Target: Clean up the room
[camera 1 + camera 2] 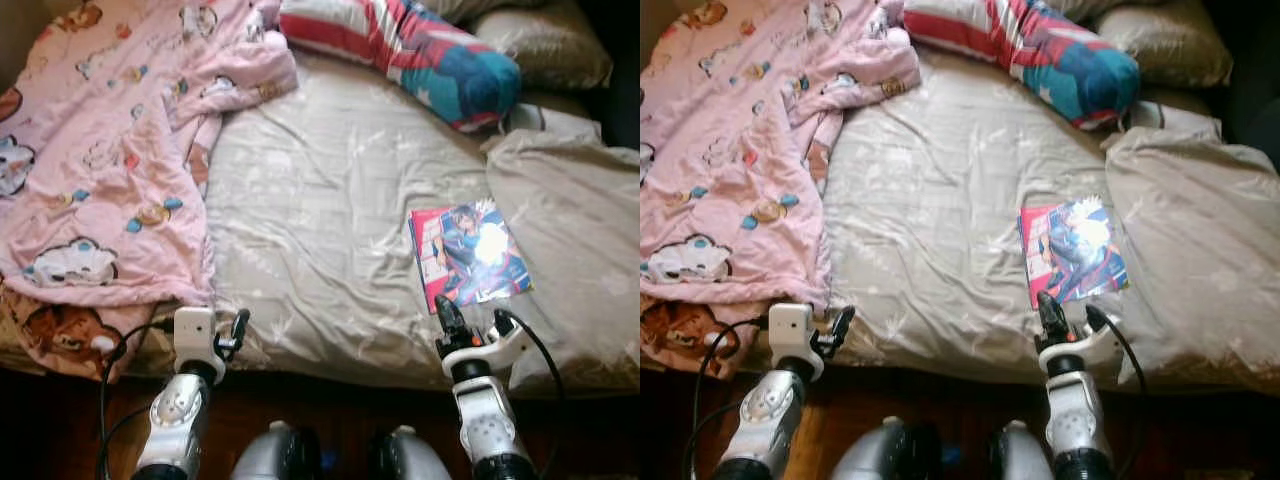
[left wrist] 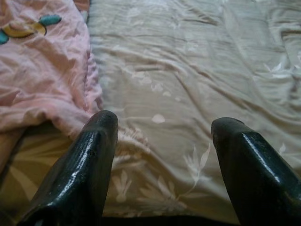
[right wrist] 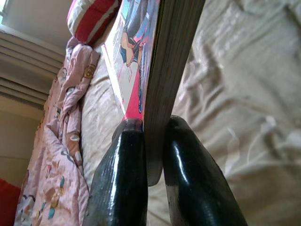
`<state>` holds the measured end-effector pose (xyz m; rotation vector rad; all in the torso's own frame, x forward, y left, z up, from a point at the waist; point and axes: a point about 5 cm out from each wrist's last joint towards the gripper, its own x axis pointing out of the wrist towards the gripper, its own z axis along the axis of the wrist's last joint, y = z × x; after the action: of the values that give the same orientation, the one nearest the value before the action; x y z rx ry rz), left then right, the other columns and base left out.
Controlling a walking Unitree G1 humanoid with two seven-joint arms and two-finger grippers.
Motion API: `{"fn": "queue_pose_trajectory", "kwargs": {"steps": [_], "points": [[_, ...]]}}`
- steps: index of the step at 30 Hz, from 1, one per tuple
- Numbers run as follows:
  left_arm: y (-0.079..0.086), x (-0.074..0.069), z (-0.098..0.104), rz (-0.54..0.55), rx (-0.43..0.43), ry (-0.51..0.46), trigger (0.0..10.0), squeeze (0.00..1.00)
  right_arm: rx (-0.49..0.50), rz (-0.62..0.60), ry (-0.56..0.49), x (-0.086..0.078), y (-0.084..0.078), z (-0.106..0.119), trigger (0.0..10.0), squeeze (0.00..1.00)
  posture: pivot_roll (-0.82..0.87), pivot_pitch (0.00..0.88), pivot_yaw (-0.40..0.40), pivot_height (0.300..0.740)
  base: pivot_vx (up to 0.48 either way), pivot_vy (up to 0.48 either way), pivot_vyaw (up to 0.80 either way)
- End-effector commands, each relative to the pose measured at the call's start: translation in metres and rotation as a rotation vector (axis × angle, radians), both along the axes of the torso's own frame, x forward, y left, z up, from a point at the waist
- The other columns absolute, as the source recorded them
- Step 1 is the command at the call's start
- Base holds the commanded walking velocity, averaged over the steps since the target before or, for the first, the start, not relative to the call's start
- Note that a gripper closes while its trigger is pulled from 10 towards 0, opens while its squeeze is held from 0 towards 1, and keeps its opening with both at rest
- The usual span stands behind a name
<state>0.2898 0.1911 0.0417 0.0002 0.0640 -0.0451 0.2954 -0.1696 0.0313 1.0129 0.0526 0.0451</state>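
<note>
the book [image 1: 468, 255] is held up above the bed [image 1: 320, 230], near its front edge, long axis running away from the robot. the right gripper [image 3: 154, 155] is closed on the book's near edge, one finger above the cover and one beneath. the left gripper [image 2: 162, 141] hovers open by the pink blanket [image 1: 110, 150], well apart, so lifting falls to the right arm.
</note>
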Motion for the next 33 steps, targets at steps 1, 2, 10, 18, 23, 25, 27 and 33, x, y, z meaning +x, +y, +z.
{"fn": "queue_pose_trajectory", "kwargs": {"steps": [1,2,10,18,23,25,27,33], "points": [[-0.0012,-0.0046,-0.0040,-0.020,0.009,0.017,10.0,0.00,-0.009,-0.025,-0.015,-0.0020,-0.0050,0.0000,10.0,0.00,0.08,0.239,0.001,0.660,0.000,0.000,0.00],[-0.0013,-0.0045,-0.0038,-0.021,0.009,0.015,10.0,0.00,-0.006,-0.031,-0.014,-0.0018,-0.0052,-0.0001,10.0,0.00,0.08,0.240,0.002,0.660,0.000,0.000,0.00],[-0.0018,-0.0033,-0.0021,-0.025,0.011,0.011,10.0,0.00,-0.008,-0.037,-0.010,-0.0019,-0.0056,-0.0005,10.0,0.00,0.08,0.250,0.004,0.660,0.000,0.000,0.00],[-0.0017,-0.0019,-0.0008,-0.024,0.052,0.012,10.0,0.00,-0.007,-0.038,-0.009,-0.0021,-0.0048,-0.0012,10.0,0.00,0.08,0.259,0.005,0.660,0.000,-0.311,0.00],[-0.0011,-0.0019,-0.0003,-0.024,0.053,0.013,10.0,0.00,-0.007,-0.036,-0.011,-0.0015,-0.0041,-0.0008,10.0,0.00,0.09,0.261,0.005,0.660,0.000,-0.448,0.00],[-0.0012,-0.0019,-0.0003,-0.023,0.052,0.012,10.0,0.00,-0.007,-0.034,-0.012,-0.0017,-0.0036,-0.0010,10.0,0.00,0.09,0.261,0.005,0.660,0.000,-0.442,0.00],[-0.0012,-0.0019,-0.0003,-0.022,0.050,0.012,10.0,0.00,-0.009,-0.033,-0.011,-0.0018,-0.0031,-0.0012,10.0,0.00,0.09,0.261,0.005,0.660,0.000,-0.373,0.00],[-0.0017,-0.0018,0.0016,-0.015,0.027,-0.007,10.0,0.00,-0.010,-0.032,-0.012,-0.0020,-0.0034,-0.0015,10.0,0.00,0.09,0.262,0.003,0.660,0.000,0.000,0.00]]}}
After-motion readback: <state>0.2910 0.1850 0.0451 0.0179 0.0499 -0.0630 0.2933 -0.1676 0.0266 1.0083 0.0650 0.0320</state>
